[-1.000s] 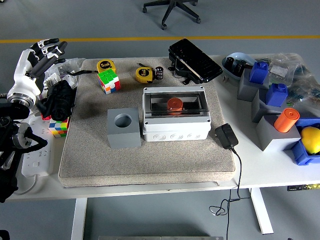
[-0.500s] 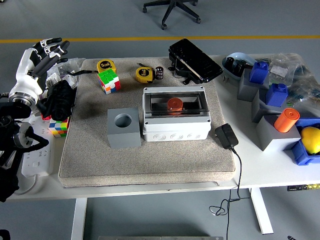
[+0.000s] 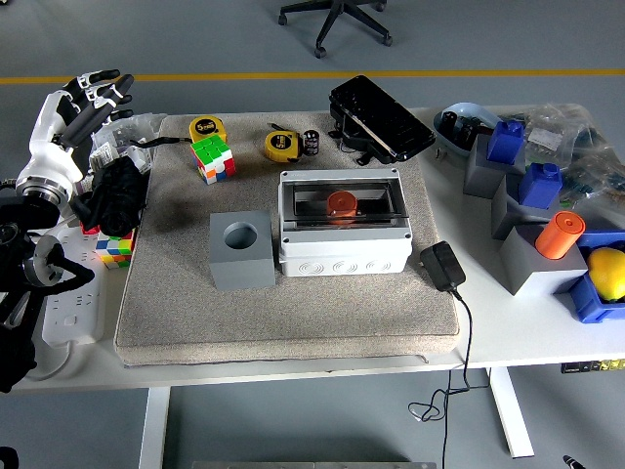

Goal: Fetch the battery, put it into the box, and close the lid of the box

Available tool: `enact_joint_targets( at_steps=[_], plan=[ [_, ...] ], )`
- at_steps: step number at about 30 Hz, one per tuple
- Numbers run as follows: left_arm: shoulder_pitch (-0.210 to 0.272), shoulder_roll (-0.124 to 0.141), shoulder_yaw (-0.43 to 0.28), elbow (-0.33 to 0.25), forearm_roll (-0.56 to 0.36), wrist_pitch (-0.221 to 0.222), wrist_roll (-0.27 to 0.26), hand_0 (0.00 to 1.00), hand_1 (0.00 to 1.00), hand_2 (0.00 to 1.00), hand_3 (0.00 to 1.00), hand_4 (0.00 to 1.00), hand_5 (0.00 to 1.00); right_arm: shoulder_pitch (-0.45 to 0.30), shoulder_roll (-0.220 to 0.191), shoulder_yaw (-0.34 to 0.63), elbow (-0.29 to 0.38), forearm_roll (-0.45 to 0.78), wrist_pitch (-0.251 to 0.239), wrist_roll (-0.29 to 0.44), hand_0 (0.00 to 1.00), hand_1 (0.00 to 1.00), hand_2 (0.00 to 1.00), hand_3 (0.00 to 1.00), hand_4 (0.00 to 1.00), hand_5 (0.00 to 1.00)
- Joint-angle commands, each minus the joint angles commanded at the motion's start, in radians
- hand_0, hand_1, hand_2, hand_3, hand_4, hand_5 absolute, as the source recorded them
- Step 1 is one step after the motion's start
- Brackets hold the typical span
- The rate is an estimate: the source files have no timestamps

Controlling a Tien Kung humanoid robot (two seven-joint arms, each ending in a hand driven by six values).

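Note:
An orange cylindrical battery [image 3: 342,205] lies inside the grey box [image 3: 344,252] in the middle of the mat. The box's clear lid [image 3: 342,200] lies flat over the battery. My left hand [image 3: 91,98] is raised at the table's far left edge, well away from the box. Its white and black fingers [image 3: 109,95] are spread and hold nothing. My right hand does not show.
A grey block with a round hole [image 3: 241,250] stands just left of the box. Two tape measures [image 3: 281,146], a Rubik's cube [image 3: 212,157] and a black case [image 3: 381,117] lie behind it. A power adapter [image 3: 442,265] sits right of it. Grey blocks [image 3: 535,256] crowd the right side.
My left hand has drifted slightly upward with its fingers still spread. The box and battery have not moved.

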Motion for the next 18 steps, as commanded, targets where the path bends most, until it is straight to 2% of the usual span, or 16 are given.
enact_joint_targets(
  at_steps=[6,18],
  plan=[
    [0.004,0.006,0.008,-0.001,0.001,0.001,-0.002,0.552,0.625,0.601,0.614,0.988,0.367,0.004,0.0,-0.027,0.004,0.009,0.013,-0.004,0.676,0.642,0.665,0.55,0.874,0.426],
    [0.004,0.019,0.031,-0.006,0.007,-0.003,0.002,0.551,0.624,0.601,0.615,0.987,0.367,0.011,-0.002,-0.024,0.002,0.007,0.002,-0.004,0.676,0.643,0.665,0.551,0.874,0.427]
  ],
)
